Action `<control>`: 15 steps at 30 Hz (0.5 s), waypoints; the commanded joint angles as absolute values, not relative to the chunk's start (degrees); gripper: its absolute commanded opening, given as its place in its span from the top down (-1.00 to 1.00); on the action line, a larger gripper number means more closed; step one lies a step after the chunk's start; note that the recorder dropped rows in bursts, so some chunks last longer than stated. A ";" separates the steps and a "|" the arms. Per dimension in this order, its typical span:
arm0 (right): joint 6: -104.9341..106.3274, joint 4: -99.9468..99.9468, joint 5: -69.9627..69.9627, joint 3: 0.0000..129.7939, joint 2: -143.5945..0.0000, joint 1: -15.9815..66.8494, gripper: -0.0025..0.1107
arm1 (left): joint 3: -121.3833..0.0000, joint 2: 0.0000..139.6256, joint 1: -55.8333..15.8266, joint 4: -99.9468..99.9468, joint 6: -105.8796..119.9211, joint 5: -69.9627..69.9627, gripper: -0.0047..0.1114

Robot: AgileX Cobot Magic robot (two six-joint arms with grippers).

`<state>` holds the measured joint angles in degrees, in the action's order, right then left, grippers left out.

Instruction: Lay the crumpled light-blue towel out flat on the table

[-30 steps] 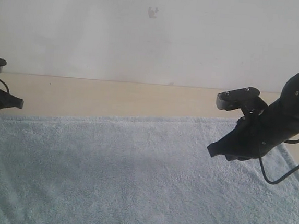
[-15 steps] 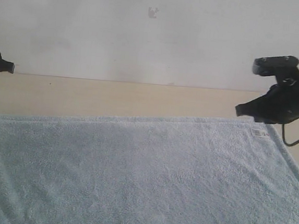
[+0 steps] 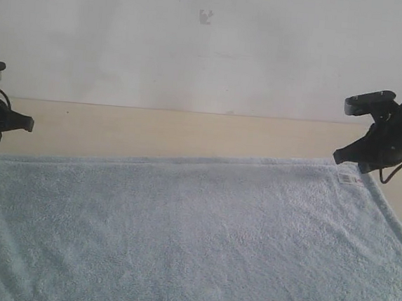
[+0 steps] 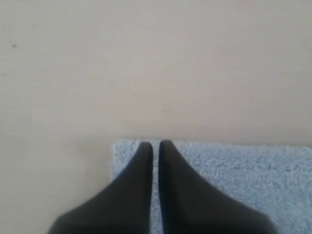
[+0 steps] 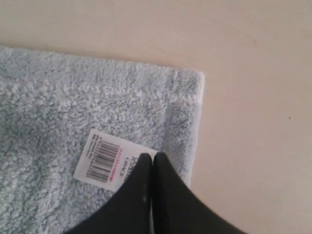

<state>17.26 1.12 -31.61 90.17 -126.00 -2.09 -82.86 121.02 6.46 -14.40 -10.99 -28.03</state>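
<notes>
The light-blue towel lies spread flat over the beige table, its far edge straight and its near part cut off by the frame. A white barcode tag sits at its far right corner. My left gripper hovers shut and empty just above the far left corner. In the left wrist view the left gripper shows a hairline gap over the towel. My right gripper hangs shut over the far right corner. In the right wrist view the right gripper points at the tag.
A plain white wall rises behind the table. A strip of bare tabletop runs beyond the towel's far edge and past its right hem. A cable loops from the right arm.
The right gripper lifted off the towel and pulled back to the far right corner, uncovering the tag. The left gripper rose, then came down again near the far left corner. The towel stays flat.
</notes>
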 commanded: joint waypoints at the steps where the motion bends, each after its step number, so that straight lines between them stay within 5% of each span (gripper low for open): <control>1: 17.01 0.70 -32.18 92.34 -126.33 -2.24 0.96 | -82.38 121.70 6.10 -13.90 -10.82 -29.85 0.85; 15: 19.83 0.70 -33.18 94.84 -130.37 -2.24 0.96 | -82.38 124.56 6.10 -6.83 -4.38 -33.66 0.85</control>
<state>19.35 0.88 -33.13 93.01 -129.61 -2.09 -82.64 123.90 6.34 -7.53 -4.78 -34.30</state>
